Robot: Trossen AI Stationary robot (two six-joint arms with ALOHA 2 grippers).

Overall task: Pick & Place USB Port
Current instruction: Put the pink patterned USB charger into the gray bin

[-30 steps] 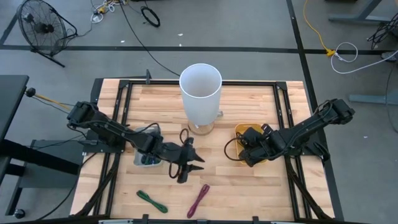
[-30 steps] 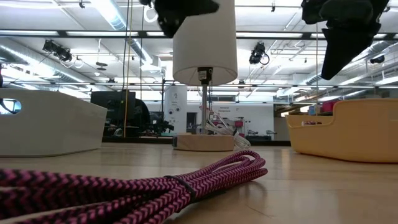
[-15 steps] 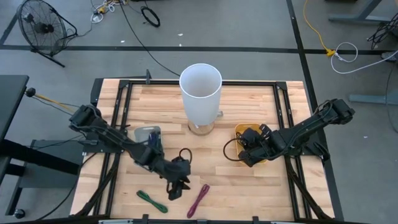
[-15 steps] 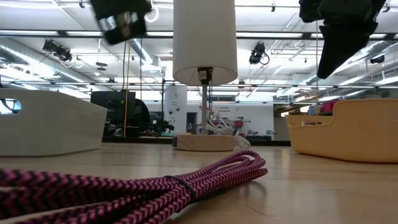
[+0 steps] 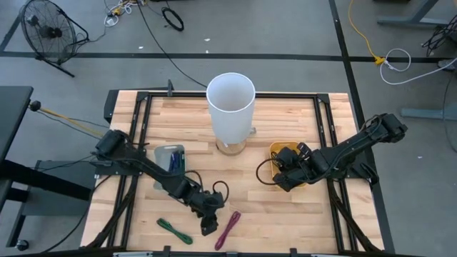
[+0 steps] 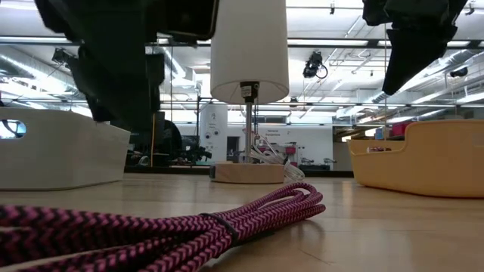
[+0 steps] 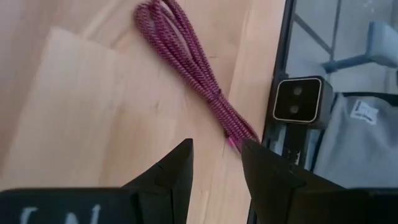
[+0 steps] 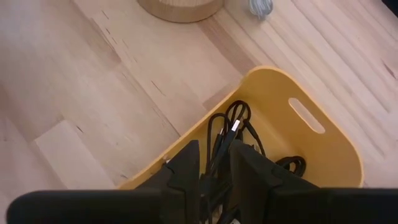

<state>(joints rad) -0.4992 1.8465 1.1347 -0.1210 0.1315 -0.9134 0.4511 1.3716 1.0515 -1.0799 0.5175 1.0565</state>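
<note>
Since a second ago the left gripper (image 5: 208, 227) has swung from the middle of the table down toward the near edge, and it now hangs low just beside the magenta cable (image 5: 228, 229), with the green cable (image 5: 174, 230) a little farther off on its other side. Its wrist view shows the fingers (image 7: 177, 171) parted with bare wood between them, the coiled magenta cable (image 7: 194, 68) lying just ahead and reaching nearly to the black frame rail (image 7: 278, 93) at the table's edge. The right gripper (image 5: 280, 178) has not shifted: it hangs over the near rim of the yellow bin (image 5: 275, 151), fingers (image 8: 184, 171) a narrow gap apart and holding nothing, above the black cables (image 8: 231, 127) piled in the yellow bin (image 8: 311, 149). Between the two arms the wood lies bare, bounded at the back by the white lamp (image 5: 230, 107) on its round wooden base. A grey tray (image 5: 171, 152) sits beside the left arm. Low down, the magenta cable (image 6: 189, 227) fills the foreground.
</note>
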